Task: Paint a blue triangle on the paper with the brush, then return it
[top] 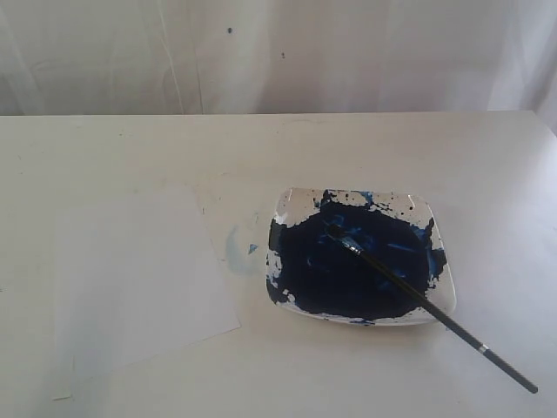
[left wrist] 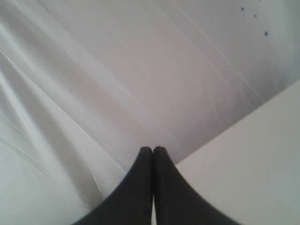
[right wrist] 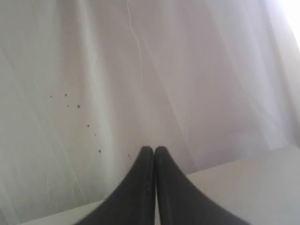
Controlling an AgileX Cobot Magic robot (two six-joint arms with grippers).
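Brush (top: 432,308) well apart from right claw (right wrist: 154,149)

The paper (top: 144,279) is laid at the left of the worktop (top: 348,148); the plate (top: 300,202) is set to its right, a smudge (top: 244,248) between them; the brush (top: 432,309) is rested across the plate, bristles in the paint (top: 339,279), handle overhanging the near right rim.

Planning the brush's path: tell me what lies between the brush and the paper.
Nothing solid. The brush rests on the paint plate; between it and the paper is only table with a pale blue smudge.
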